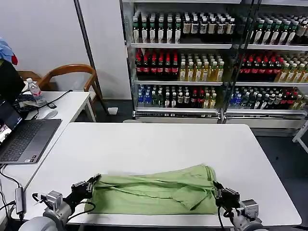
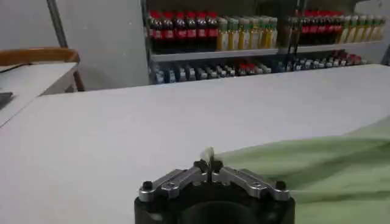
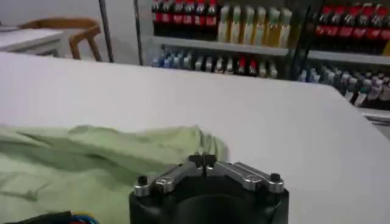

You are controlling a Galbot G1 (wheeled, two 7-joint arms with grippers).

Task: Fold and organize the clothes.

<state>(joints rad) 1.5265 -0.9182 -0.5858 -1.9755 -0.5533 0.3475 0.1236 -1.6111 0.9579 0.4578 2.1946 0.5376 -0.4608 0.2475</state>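
One light green shirt (image 1: 154,195) lies gathered into a long band across the near edge of the white table (image 1: 159,144). My left gripper (image 1: 95,180) is at the band's left end. In the left wrist view the left gripper (image 2: 209,161) is shut on a small tab of the shirt (image 2: 317,164). My right gripper (image 1: 215,186) is at the band's right end. In the right wrist view the right gripper (image 3: 203,161) is shut against the edge of the shirt (image 3: 79,158), which spreads away from it. No collar, buttons or print show.
A side table on the left holds an open laptop (image 1: 24,137) and a water bottle (image 1: 34,91), with a wooden chair (image 1: 67,74) behind it. Glass-door drinks fridges (image 1: 192,62) stand beyond the table. The far half of the table is bare.
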